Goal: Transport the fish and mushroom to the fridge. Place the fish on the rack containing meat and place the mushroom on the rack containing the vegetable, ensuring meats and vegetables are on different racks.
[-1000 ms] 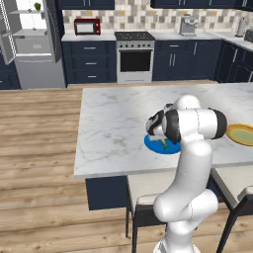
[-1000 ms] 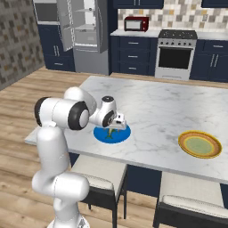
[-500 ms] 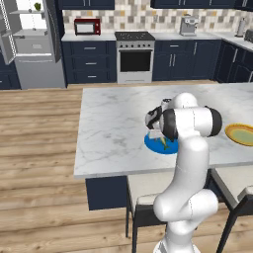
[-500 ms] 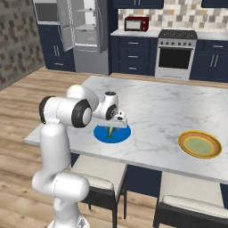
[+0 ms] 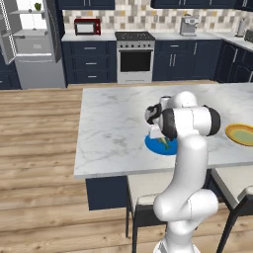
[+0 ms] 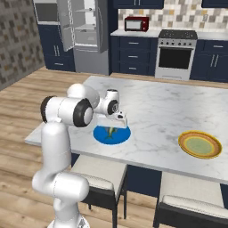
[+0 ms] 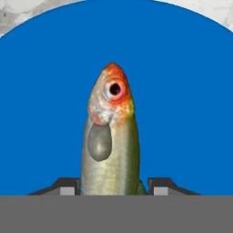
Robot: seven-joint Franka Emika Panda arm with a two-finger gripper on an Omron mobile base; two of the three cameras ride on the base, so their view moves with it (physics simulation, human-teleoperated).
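The fish (image 7: 110,145) has a smooth, glossy skin, olive-silver along the body and orange-red over a pointed, tapering head, with a round red-ringed eye and a grey oval fin low on its flank. It lies flat on a round, matte blue plate (image 7: 182,91), head pointing away from the camera in the hand view. The plate sits on the white, grey-veined marble desk (image 5: 113,123), a broad island slab with a polished look and square edges, close to the near edge.

The tool (image 7: 111,186) stands straight over the plate, pointing down. Its two small dark fingertips (image 7: 68,185) bracket the fish's body, one on each side, right against the flanks at about mid-body. Whether they actually press the skin or just stand beside it cannot be told, so the tool's hold on the fish is uncertain; the fish is not lifted and rests on the plate.

In the right base view the plate (image 6: 111,135) shows under the white hand, with the fish (image 6: 111,131) a small greenish shape on it. A flat yellow dish with a greenish centre (image 6: 200,144) sits well apart along the desk. The steel fridge (image 6: 84,35) stands open across the wooden floor.
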